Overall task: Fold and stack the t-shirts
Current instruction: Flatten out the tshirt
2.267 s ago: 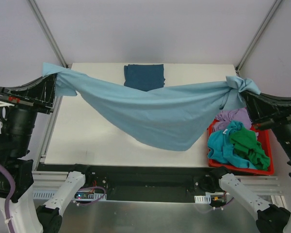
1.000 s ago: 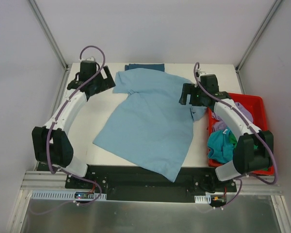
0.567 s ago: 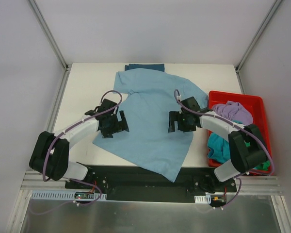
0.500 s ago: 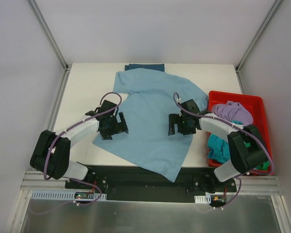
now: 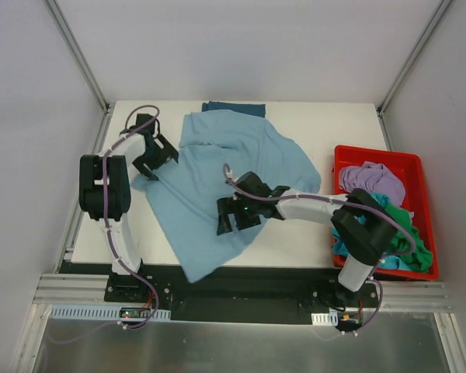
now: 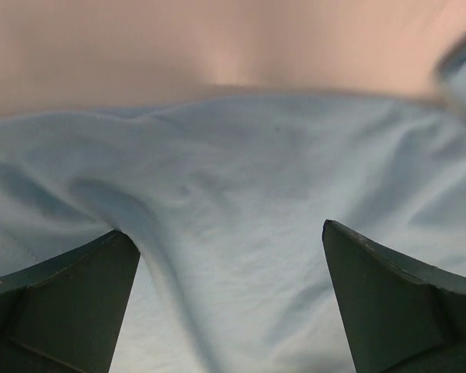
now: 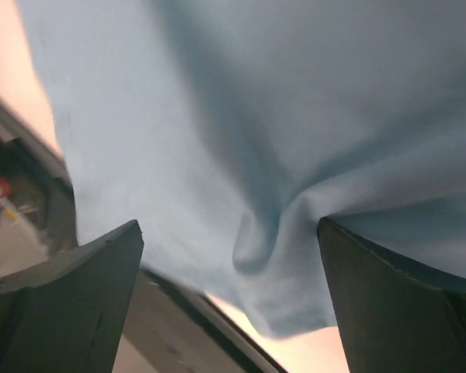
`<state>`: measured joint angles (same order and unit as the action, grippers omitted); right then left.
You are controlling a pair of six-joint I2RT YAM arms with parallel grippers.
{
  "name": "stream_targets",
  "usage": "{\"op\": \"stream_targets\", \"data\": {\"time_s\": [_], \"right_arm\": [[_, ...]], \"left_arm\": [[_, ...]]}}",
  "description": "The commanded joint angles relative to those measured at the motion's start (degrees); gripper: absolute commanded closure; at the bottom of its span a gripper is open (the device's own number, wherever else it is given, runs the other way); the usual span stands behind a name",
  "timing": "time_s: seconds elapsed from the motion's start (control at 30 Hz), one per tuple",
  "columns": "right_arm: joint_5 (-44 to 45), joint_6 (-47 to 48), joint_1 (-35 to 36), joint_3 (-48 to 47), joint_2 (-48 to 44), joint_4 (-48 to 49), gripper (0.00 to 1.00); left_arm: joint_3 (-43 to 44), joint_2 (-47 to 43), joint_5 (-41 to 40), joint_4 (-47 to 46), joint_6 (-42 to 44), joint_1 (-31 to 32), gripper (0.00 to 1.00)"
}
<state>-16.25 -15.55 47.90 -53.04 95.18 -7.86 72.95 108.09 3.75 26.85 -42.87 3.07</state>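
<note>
While both arms reach low over the white table (image 5: 349,128), the light sky-blue tee (image 5: 241,155) lies spread but rumpled across its middle, with 1 corner hanging over the near edge. The left gripper (image 5: 151,158) sits at the tee's left border. Seen from its wrist, its 2 fingers (image 6: 62,303) stand wide apart with a soft ridge of blue cloth rising between them, nothing pinched. The right gripper (image 5: 234,215) rests on the lower middle of the same tee, its jaws likewise spread wide and a bunched pucker of cloth between the fingers (image 7: 404,311). A dark teal-blue tee (image 5: 233,107) lies folded at the far edge, its near side tucked under the light one. Off to the right, the red bin (image 5: 377,151) holds a heap: a lilac tee (image 5: 370,179), a turquoise tee (image 5: 392,208) and a green tee (image 5: 412,252).
</note>
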Motion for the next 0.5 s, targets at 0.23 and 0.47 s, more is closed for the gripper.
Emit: {"op": "stream_targets", "data": {"time_s": [0.23,0.47], "right_arm": [[-10.6,5.6,4.7,-17.2,1.3,2.4,0.04],[6.9,7.9,-12.4,-7.4,-8.4,-10.7,0.04]], "left_arm": [[25.9,2.4,-10.8,11.3,9.1,-6.0,0.01],[2.7,-17.0,-9.0,8.7,7.2,1.2,0.01]]}}
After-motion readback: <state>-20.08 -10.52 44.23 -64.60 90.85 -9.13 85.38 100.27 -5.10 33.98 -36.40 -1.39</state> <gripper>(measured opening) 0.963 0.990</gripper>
